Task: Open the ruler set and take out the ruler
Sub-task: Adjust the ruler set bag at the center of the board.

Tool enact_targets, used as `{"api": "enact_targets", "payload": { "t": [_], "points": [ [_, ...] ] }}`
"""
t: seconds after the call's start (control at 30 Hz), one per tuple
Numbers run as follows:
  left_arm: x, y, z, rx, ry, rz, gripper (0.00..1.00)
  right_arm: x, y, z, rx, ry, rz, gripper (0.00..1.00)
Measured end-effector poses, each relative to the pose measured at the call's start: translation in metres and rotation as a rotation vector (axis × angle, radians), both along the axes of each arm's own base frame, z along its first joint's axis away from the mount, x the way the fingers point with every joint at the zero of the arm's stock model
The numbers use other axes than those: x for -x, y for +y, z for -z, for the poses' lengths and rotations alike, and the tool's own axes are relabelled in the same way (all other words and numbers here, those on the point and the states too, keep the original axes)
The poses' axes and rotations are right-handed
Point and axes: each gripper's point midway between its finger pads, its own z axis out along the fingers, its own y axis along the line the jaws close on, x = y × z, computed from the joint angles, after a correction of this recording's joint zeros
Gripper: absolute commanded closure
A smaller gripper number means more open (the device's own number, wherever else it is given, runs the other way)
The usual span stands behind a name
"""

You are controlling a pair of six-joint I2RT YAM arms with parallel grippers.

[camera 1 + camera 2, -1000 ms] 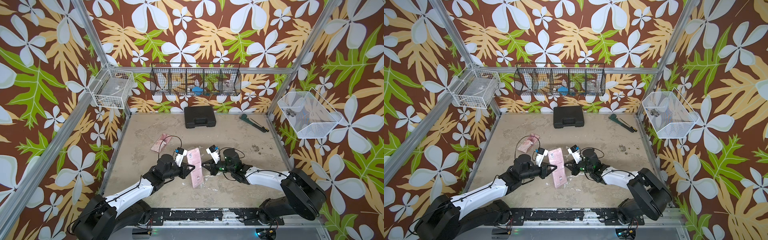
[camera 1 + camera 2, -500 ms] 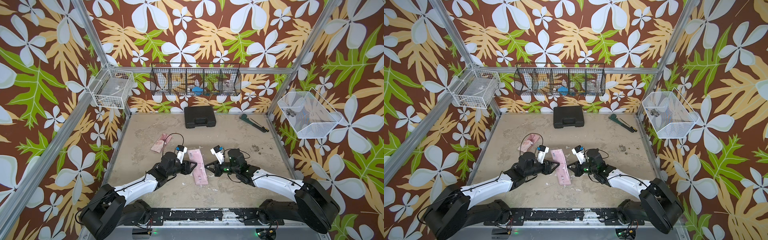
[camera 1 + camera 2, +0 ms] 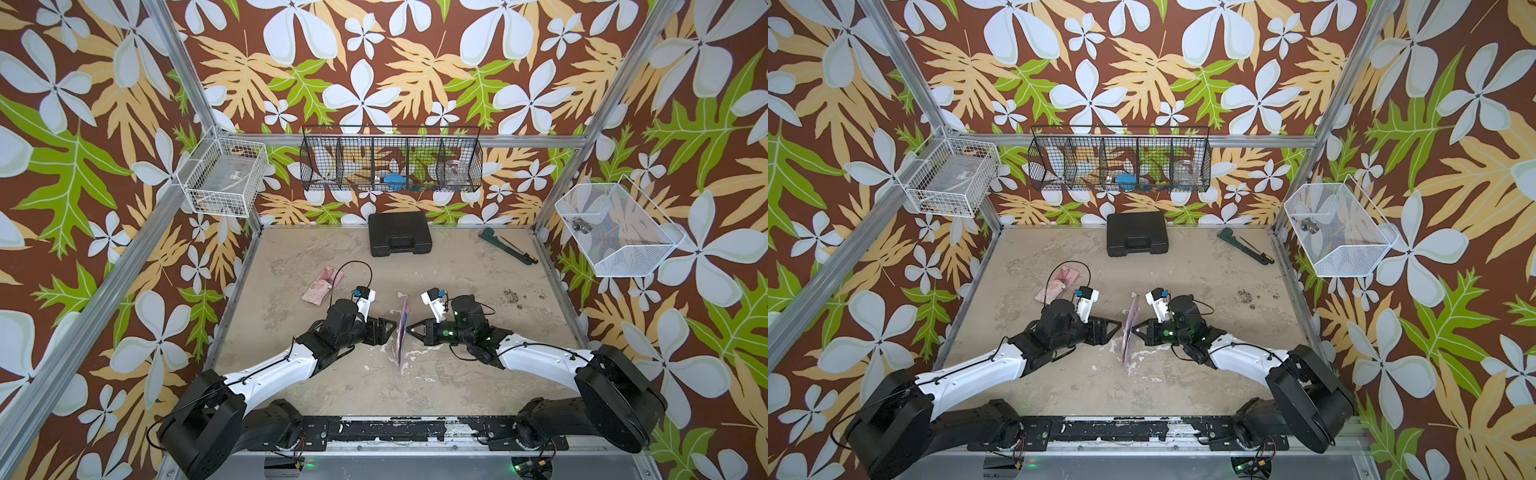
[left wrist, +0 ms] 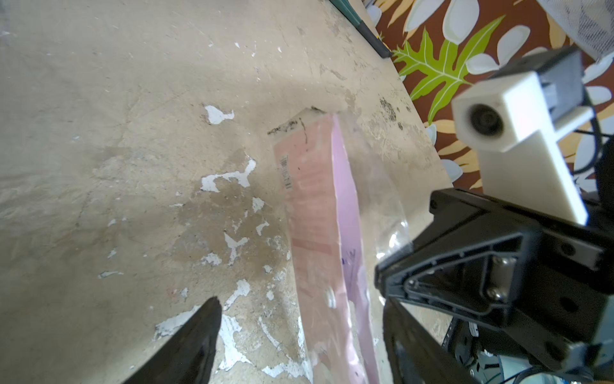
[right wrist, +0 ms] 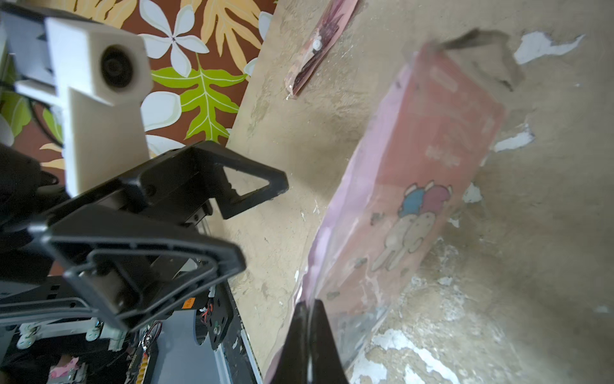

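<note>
Right hand [image 5: 307, 307] clenched on ruler set [image 5: 415, 186] edge; left hand [image 5: 257, 224] released, just beside it, seemingly apart.

The pouch [image 3: 401, 353] is standing on edge mid-table, walling off the left gripper [image 3: 390, 331], whose jaws are gaping just beside it, from the right gripper [image 3: 409, 330], which is pinching its edge. A pink packet [image 3: 323, 286] is lying near the left arm. The case [image 3: 399, 233] and wrench [image 3: 505, 245] are sitting along the back wall, leaving the table [image 3: 457, 270] before them bare.
</note>
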Motion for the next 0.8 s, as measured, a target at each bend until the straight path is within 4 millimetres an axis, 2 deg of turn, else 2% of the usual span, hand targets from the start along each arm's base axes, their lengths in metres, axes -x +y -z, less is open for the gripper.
{"api": "enact_targets", "payload": {
  "t": [0.07, 0.2, 0.27, 0.3, 0.37, 0.43, 0.53, 0.67, 0.7, 0.8],
  "points": [
    [0.001, -0.005, 0.006, -0.020, 0.011, 0.018, 0.26, -0.001, 0.001, 0.002, -0.001, 0.001, 0.003, 1.00],
    [0.003, -0.011, 0.029, -0.075, 0.066, 0.032, 0.40, -0.004, 0.000, 0.003, -0.001, -0.009, 0.019, 1.00],
    [0.003, -0.015, 0.037, -0.101, 0.080, 0.038, 0.51, -0.004, -0.001, 0.004, 0.002, -0.007, 0.020, 1.00],
    [0.004, -0.017, 0.039, -0.108, 0.080, 0.047, 0.61, -0.005, -0.001, 0.005, 0.004, -0.006, 0.021, 1.00],
    [0.003, -0.019, 0.041, -0.124, 0.073, 0.051, 0.65, -0.005, -0.001, 0.007, 0.008, -0.007, 0.022, 1.00],
    [0.001, -0.019, 0.042, -0.135, 0.066, 0.042, 0.79, -0.004, -0.002, 0.009, 0.012, -0.006, 0.025, 1.00],
    [-0.002, -0.015, 0.044, -0.162, 0.063, 0.017, 0.92, -0.006, -0.005, 0.011, 0.025, -0.014, 0.040, 1.00],
    [-0.005, -0.010, 0.045, -0.190, 0.055, -0.003, 0.93, -0.009, -0.008, 0.013, 0.040, -0.033, 0.046, 1.00],
    [-0.005, -0.008, 0.046, -0.198, 0.055, -0.005, 0.86, -0.010, -0.009, 0.014, 0.048, -0.036, 0.050, 1.00],
    [-0.005, -0.006, 0.045, -0.209, 0.045, -0.009, 0.75, -0.012, -0.010, 0.022, 0.071, -0.033, 0.045, 1.00]
  ]
}}
